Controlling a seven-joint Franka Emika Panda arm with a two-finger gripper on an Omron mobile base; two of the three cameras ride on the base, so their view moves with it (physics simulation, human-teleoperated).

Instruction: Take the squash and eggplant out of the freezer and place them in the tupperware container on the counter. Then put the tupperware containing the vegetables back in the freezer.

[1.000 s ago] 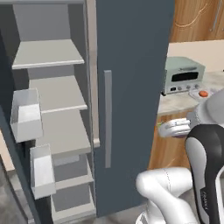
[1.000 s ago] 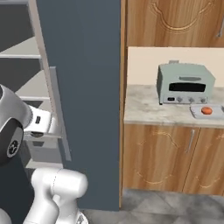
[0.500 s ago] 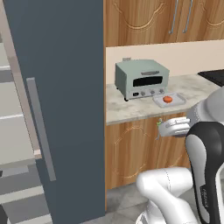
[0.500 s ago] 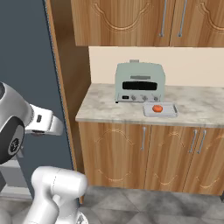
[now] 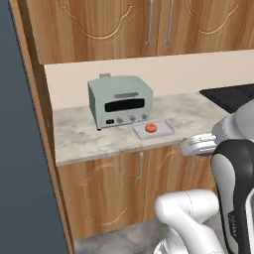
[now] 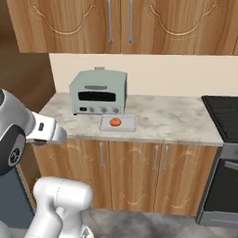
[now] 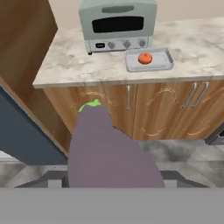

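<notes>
The base has swung right, so the freezer (image 5: 20,149) is now just a dark strip at the left and the counter (image 5: 84,136) sits ahead. The squash (image 5: 151,128) lies in the tupperware container (image 5: 166,130) before the toaster oven (image 5: 120,101). The eggplant (image 7: 105,148) looms in hand view, apparently pinched; the fingers are hidden.

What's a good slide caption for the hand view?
Eggplant fills the foreground; squash sits in the tupperware container ahead.

The arm is bent low and forward; its fingers are hidden behind the held eggplant (image 7: 107,148).
</notes>
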